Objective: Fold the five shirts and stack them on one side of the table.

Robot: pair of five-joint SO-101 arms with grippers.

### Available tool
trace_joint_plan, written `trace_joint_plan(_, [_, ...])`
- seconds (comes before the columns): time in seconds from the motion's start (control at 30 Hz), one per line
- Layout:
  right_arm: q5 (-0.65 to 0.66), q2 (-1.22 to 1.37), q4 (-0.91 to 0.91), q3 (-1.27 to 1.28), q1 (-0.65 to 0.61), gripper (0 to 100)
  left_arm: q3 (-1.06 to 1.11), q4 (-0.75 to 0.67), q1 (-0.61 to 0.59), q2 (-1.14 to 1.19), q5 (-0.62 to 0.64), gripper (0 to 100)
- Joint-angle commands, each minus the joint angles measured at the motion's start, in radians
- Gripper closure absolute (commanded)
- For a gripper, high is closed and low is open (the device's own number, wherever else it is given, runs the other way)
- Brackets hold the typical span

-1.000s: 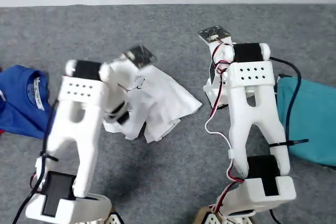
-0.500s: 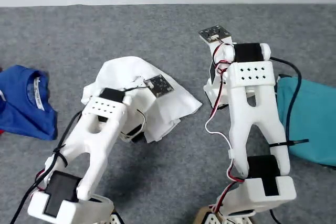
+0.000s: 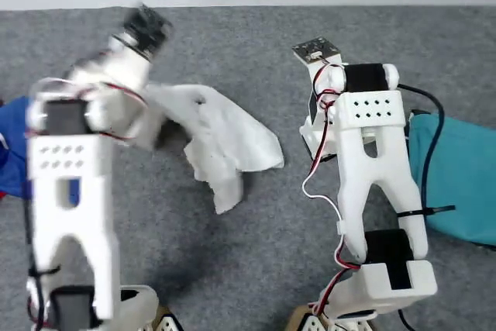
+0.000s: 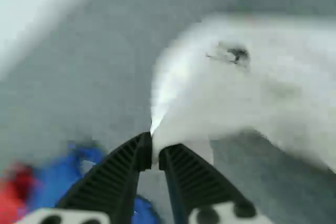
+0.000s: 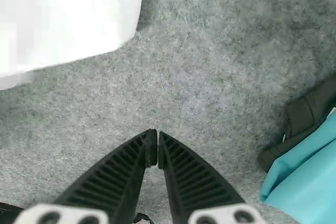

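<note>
A crumpled white shirt [image 3: 221, 137] lies mid-table on the grey carpet, with one edge lifted toward the left. My left gripper [image 4: 155, 144] is shut on that edge of the white shirt [image 4: 247, 98], and the cloth hangs away from the fingertips. My right gripper [image 5: 153, 137] is shut with nothing in it, low over bare carpet, a short way from the white shirt's corner [image 5: 68, 19]. A blue shirt [image 3: 12, 156] lies at the left edge of the table. A teal shirt [image 3: 457, 180] lies at the right edge.
The right arm [image 3: 376, 160] stands between the white shirt and the teal shirt [image 5: 302, 182]. A dark strap or cable [image 5: 302, 116] lies beside the teal cloth. Some red cloth [image 4: 16, 195] shows beside the blue shirt [image 4: 60, 174]. Open carpet lies in front of the white shirt.
The left arm swung up and to the left from over the white shirt, pulling the shirt's edge with it. The shirt has shifted and stretched leftward. The right arm has not moved.
</note>
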Motion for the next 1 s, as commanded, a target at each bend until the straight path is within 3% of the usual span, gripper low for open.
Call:
trace_joint_plan(0.0, [-0.005, -0.061, 0.041, -0.012, -0.008, 98.7, -0.259, 0.008, -0.037, -0.089, 0.012, 100])
trace_joint_plan(0.27, [-0.005, -0.061, 0.041, -0.012, -0.027, 98.8, -0.44, 0.058, -0.209, -0.092, 0.012, 100])
trace_joint_plan(0.5, [-0.005, -0.051, 0.039, -0.012, -0.177, 98.8, -0.119, 0.075, -0.359, -0.092, -0.034, 100])
trace_joint_plan(0.63, [-0.005, -0.051, 0.038, -0.012, -0.203, 98.8, 0.104, -0.008, -0.42, -0.097, -0.078, 100])
trace_joint_plan(0.77, [-0.005, -0.051, 0.039, -0.011, -0.202, 98.8, 0.147, -0.034, -0.413, -0.095, -0.077, 100])
trace_joint_plan(0.97, [-0.005, -0.061, 0.041, -0.011, -0.11, 98.8, 0.005, -0.035, -0.242, -0.092, -0.075, 100])
